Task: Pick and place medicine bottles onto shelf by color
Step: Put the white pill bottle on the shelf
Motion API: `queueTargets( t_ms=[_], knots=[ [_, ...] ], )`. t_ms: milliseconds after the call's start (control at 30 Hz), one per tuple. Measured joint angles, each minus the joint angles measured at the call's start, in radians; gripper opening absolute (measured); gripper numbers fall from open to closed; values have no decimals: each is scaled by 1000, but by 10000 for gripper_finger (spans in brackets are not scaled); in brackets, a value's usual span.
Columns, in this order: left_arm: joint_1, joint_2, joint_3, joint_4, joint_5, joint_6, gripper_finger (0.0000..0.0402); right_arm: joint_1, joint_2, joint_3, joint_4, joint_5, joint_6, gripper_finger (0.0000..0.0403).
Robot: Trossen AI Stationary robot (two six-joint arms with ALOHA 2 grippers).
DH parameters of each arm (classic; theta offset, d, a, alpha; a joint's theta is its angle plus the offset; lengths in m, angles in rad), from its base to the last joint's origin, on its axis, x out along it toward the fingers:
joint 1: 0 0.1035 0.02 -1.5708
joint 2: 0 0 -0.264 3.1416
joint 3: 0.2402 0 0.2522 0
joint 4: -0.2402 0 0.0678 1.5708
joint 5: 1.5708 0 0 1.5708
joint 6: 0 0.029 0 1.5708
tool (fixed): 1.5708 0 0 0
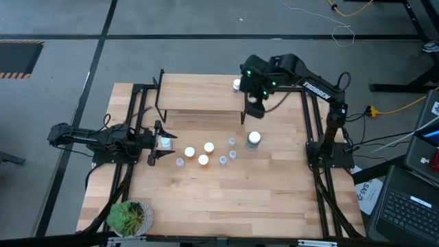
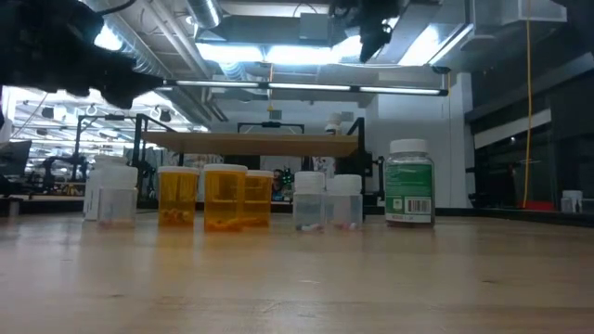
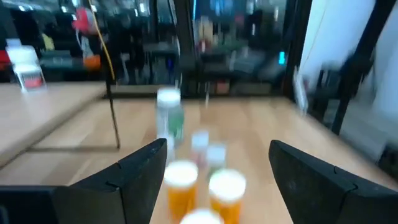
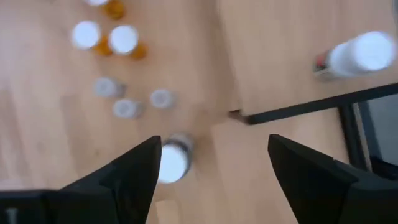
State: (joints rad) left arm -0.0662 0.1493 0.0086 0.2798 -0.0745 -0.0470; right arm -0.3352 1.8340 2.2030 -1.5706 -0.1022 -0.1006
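Observation:
The shelf [image 1: 199, 99] stands at the table's far side, with one white-capped bottle [image 1: 236, 85] on its right end, also in the right wrist view [image 4: 357, 55]. Three orange bottles [image 1: 203, 160], several tiny clear ones [image 1: 223, 160] and the larger greenish bottle [image 1: 254, 139] stand on the table before it. My left gripper [image 1: 159, 144] is open and raised at the left of the group, with a small white-capped bottle [image 1: 166, 143] below it. My right gripper [image 1: 254, 104] is open and empty, high above the shelf's right end.
A green potted plant [image 1: 129, 217] stands at the near left corner. Black frame rails [image 1: 310, 130] run along the table's left and right sides. A wide strip of bare tabletop [image 1: 226, 199] lies between the bottles and the near edge.

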Motion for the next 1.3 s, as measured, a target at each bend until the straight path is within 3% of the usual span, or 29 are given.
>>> queueTargets(
  t_ms=[67, 133, 233, 400, 600, 733, 900, 1300],
  knots=[
    [0, 0, 13, 49, -52, -87, 279, 28, -17, -20, 1, 1, 2, 298],
    [0, 0, 61, -12, -93, -105, 276, 53, -30, -47, -2, 1, 19, 298],
    [-1, 23, 201, -311, -129, -107, 269, 86, -59, -97, 2, 3, 59, 298],
    [0, 189, 453, -804, -235, -204, 264, 137, -123, -239, 26, 37, 113, 298],
    [0, 382, 635, -1103, -170, -289, 264, 160, -181, -430, 155, 93, 169, 298],
    [0, 466, 655, -1196, -170, -285, 264, 161, -181, -517, 231, 94, 246, 298],
    [0, 551, 655, -1195, -169, -285, 263, 174, -181, -610, 295, 93, 288, 298],
    [0, 660, 655, -1195, -174, -286, 263, 257, -181, -691, 387, 94, 358, 298]
  ],
)
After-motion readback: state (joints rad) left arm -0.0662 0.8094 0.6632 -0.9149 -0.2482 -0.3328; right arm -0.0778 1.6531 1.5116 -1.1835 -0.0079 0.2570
